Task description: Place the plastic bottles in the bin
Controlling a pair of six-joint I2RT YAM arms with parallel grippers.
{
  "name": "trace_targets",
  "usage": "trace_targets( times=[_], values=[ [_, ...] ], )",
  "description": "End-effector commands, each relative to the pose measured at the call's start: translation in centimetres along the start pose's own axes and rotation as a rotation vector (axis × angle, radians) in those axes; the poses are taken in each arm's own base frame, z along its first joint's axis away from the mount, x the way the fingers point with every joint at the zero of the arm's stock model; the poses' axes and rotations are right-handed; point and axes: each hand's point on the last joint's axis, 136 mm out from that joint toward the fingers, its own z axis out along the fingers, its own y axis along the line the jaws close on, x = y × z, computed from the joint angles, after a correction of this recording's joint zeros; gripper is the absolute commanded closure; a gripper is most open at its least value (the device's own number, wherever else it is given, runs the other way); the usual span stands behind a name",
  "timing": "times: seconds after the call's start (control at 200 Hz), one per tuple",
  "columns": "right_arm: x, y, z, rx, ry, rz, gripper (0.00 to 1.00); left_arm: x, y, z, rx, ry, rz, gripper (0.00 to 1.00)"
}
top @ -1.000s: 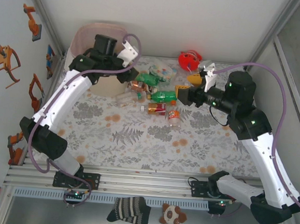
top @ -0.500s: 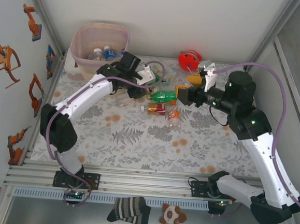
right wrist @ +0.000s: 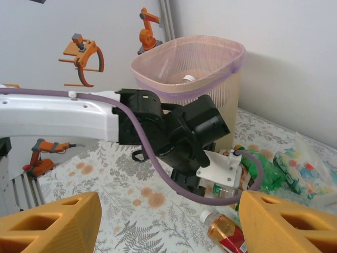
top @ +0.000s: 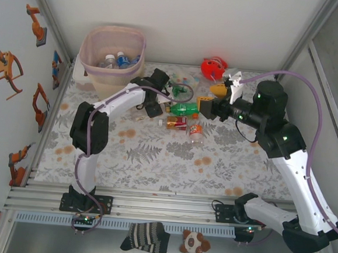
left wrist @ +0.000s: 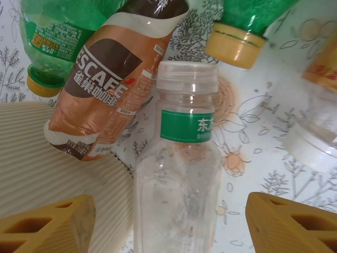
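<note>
My left gripper (left wrist: 169,213) is open low over the table, its yellow fingers (left wrist: 50,224) on either side of a clear bottle (left wrist: 179,174) with a green band, not touching it. A brown-labelled bottle (left wrist: 108,79) and green bottles (left wrist: 52,31) lie just beyond. From above, the left gripper (top: 153,106) is at the pile of plastic bottles (top: 182,110), right of the pink bin (top: 93,41), which holds blue-capped bottles (top: 120,59). My right gripper (top: 208,104) hovers open and empty at the pile's right side; an orange bottle (right wrist: 226,232) lies between its fingers' line of sight.
A red round toy (top: 213,67) sits at the back, and a patterned packet (right wrist: 303,168) lies at the back of the pile. The bin's ribbed wall (left wrist: 47,158) is close to my left finger. Frame walls close both sides.
The left arm has moved down to the bottle pile beside the bin, and its gripper has opened wider. The right arm has stayed still.
</note>
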Motion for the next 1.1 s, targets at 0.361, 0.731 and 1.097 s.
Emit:
trace_targets(
  times=[0.361, 0.731, 1.097],
  values=[
    [-1.0, 0.2, -0.6, 0.017, -0.028, -0.014, 0.31, 2.1, -0.1, 2.6, 0.1, 0.104, -0.027, 0.2],
    [-1.0, 0.3, -0.4, 0.006, -0.032, -0.006, 0.31, 4.8, -2.2, 4.0, 0.25, 0.178, -0.105, 0.18],
    [-0.9, 0.4, -0.6, 0.01, -0.034, -0.007, 0.32, 4.5, -3.9, 3.6, 0.357, 0.176, -0.134, 0.33]
  ],
)
